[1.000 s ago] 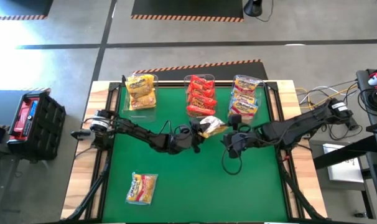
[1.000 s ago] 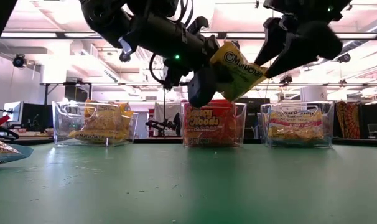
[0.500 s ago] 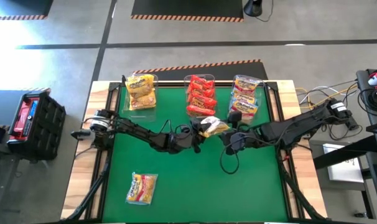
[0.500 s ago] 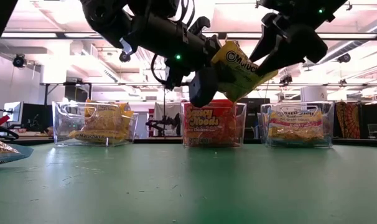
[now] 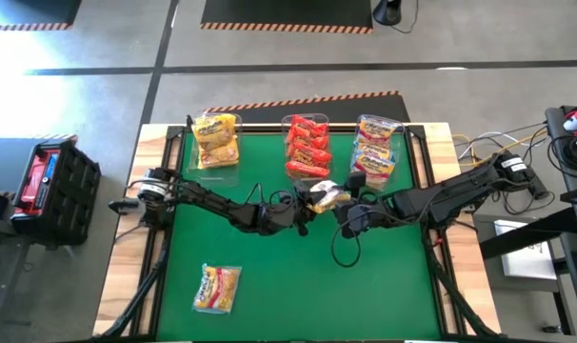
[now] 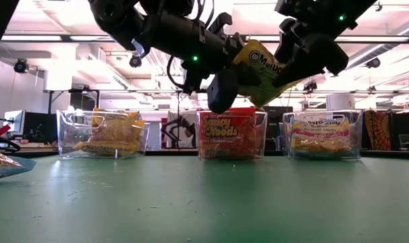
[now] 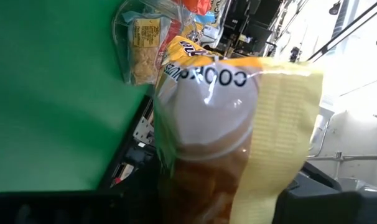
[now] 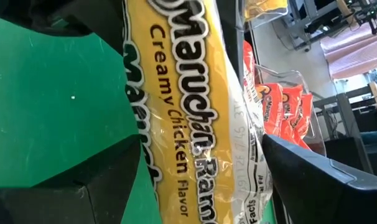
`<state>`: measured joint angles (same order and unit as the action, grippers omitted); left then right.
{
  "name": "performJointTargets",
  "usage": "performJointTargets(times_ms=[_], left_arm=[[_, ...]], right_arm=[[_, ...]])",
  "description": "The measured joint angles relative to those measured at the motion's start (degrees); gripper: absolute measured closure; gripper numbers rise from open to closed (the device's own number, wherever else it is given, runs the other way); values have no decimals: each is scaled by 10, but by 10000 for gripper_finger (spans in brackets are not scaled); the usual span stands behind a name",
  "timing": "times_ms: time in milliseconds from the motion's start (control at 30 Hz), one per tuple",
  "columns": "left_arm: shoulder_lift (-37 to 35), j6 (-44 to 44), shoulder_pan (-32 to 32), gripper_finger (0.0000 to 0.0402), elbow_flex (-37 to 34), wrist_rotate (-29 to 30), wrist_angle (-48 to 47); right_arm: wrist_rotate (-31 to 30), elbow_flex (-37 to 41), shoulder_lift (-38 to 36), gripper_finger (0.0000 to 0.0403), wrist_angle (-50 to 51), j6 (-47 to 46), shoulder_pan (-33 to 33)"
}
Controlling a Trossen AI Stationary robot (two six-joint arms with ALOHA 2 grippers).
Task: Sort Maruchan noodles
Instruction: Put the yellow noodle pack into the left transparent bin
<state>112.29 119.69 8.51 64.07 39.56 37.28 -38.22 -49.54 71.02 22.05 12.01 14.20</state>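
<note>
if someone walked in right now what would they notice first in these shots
Most eye-catching is the yellow Maruchan packet held in mid-air over the middle of the green table, pinched by the left gripper, with the open right gripper around its other end. Behind it, three clear bins line the far edge, holding yellow, red and pale packets. One lone packet lies flat at the near left.

yellow noodle packet (image 6: 265,67), green table (image 5: 384,276), red packets (image 5: 308,148)
</note>
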Motion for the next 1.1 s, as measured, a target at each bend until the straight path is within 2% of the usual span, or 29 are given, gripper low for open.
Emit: performJointTargets(times_ms=[233,533,700,900,1100], left_arm=[[0,-3,0,278,0,-1,1],[1,-5,1,278,-1,-7,-2],[1,-2,0,278,-1,-28,1],[1,-14,0,277,-1,-30,3],[1,-113,-2,255,-3,-33,37]], right_arm=[[0,0,0,89,-1,1,0],[5,0,4,204,0,7,0],[3,0,4,244,1,23,0],[2,0,4,264,2,35,0],[0,0,2,266,3,35,0]])
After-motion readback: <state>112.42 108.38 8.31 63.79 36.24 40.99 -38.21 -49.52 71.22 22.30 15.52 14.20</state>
